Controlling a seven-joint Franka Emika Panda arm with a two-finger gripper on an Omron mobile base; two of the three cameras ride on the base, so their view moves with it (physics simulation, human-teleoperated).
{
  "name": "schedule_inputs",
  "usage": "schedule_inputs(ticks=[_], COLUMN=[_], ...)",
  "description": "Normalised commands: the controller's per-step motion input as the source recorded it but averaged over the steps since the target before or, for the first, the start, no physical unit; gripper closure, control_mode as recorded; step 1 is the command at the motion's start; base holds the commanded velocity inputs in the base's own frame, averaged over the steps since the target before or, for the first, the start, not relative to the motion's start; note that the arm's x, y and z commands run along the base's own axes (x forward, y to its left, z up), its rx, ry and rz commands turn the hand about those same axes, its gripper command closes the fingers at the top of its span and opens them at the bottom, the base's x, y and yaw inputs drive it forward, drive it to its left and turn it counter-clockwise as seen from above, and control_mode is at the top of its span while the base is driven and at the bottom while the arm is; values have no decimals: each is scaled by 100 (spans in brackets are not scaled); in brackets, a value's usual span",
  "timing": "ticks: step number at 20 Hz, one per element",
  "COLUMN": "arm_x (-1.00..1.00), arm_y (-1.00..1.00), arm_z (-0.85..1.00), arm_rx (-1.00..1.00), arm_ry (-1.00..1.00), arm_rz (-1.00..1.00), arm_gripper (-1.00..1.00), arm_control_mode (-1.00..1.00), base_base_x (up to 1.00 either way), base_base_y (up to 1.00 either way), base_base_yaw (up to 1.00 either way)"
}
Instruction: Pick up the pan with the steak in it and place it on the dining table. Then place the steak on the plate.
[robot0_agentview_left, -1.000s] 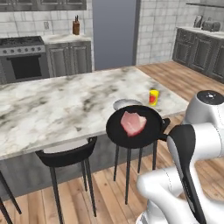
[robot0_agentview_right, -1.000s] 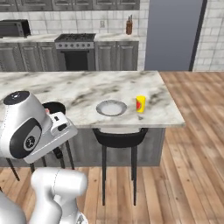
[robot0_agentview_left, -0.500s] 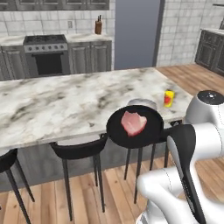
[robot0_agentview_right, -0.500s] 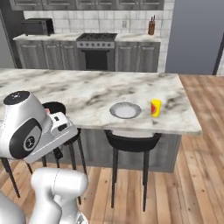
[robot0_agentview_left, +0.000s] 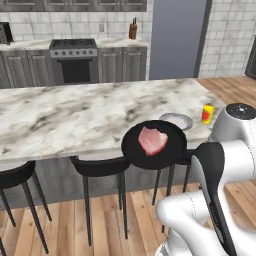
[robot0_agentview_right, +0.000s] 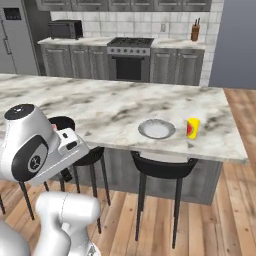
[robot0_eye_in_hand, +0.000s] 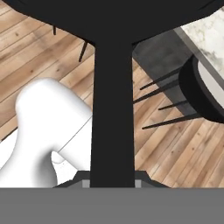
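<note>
Pan's in the air, counter's right there

The arm carries the pan (robot0_agentview_left: 156, 145) by its handle, fingers (robot0_eye_in_hand: 112, 183) closed tight around it as far as the hand view lets anyone tell, with the steak (robot0_agentview_left: 152, 140) sitting in the middle. It hangs over the stools, just short of the counter (robot0_agentview_left: 75, 117) edge. Next: reach forward and set it down clear of the plate (robot0_agentview_left: 176, 120), which sits empty at 1 o'clock from the pan.
</note>
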Motion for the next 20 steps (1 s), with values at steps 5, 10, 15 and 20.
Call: schedule_inputs(ticks=[5, 10, 15, 20], arm_x=[0, 0, 0, 0], arm_y=[0, 0, 0, 0], arm_z=[0, 0, 0, 0], arm_rx=[0, 0, 0, 0], arm_ry=[0, 0, 0, 0], arm_rz=[0, 0, 0, 0], arm_gripper=[100, 100, 100, 100], arm_control_mode=[100, 100, 100, 100], base_base_x=[28, 69, 82, 64], base_base_y=[-26, -19, -1, 0], base_base_yaw=[0, 0, 0, 0])
